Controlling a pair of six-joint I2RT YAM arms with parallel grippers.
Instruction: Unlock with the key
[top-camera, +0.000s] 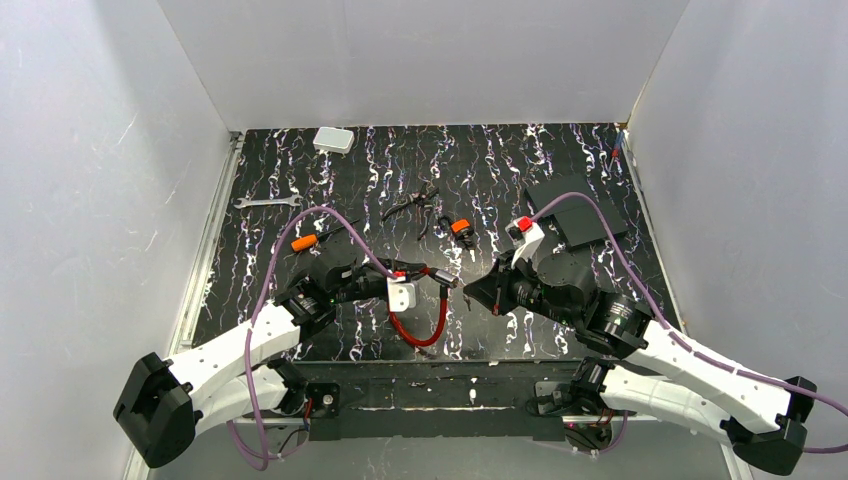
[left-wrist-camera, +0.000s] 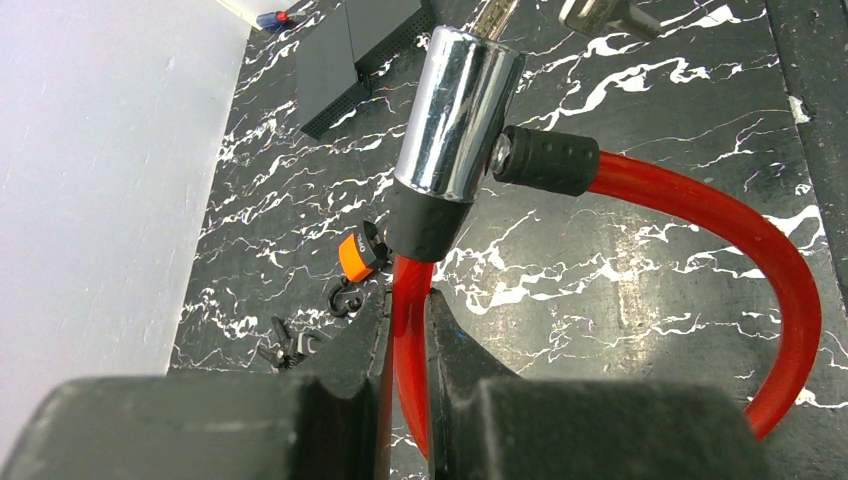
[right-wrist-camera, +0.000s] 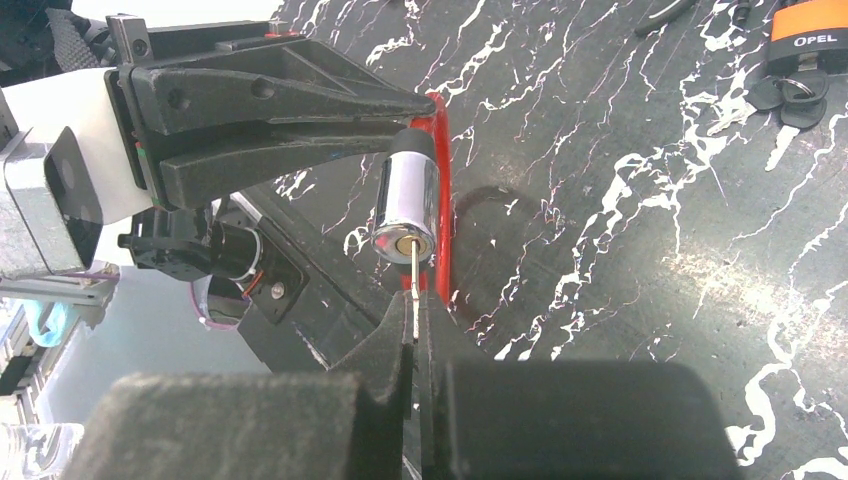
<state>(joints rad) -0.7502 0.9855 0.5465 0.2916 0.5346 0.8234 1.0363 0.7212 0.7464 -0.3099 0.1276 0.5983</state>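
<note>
Black white-veined table (top-camera: 500, 160), white walls around, both arms meeting near centre. Main risk: thin blade bending or skidding off the keyhole face, caused by slight misalignment between blade and chrome lock cylinder (right-wrist-camera: 405, 205), held up off the table on a springy red cable (left-wrist-camera: 700, 215) rather than braced on anything. Second risk: cylinder swinging or rotating under push or twist, caused by a hold only on the cable below it, not on the body itself. Third: key twisting between the pads during turning, caused by a narrow pinch on a tiny head; dropped key likely hard to recover on dark veined surface. Left gripper (left-wrist-camera: 408, 310) closed nearly all the way, clamped on the red cable, cylinder raised at 12 o'clock of its fingertips in left wrist view. Right gripper (right-wrist-camera: 415, 325) fully closed, pinching the key (right-wrist-camera: 413, 280) by its head, head hidden between the fingers. Blade sticking out toward 12 o'clock from the fingertips in right wrist view, tip touching the keyhole, insertion depth impossible to judge. From overhead, cylinder just beside right fingertips at 9 o'clock.
</note>
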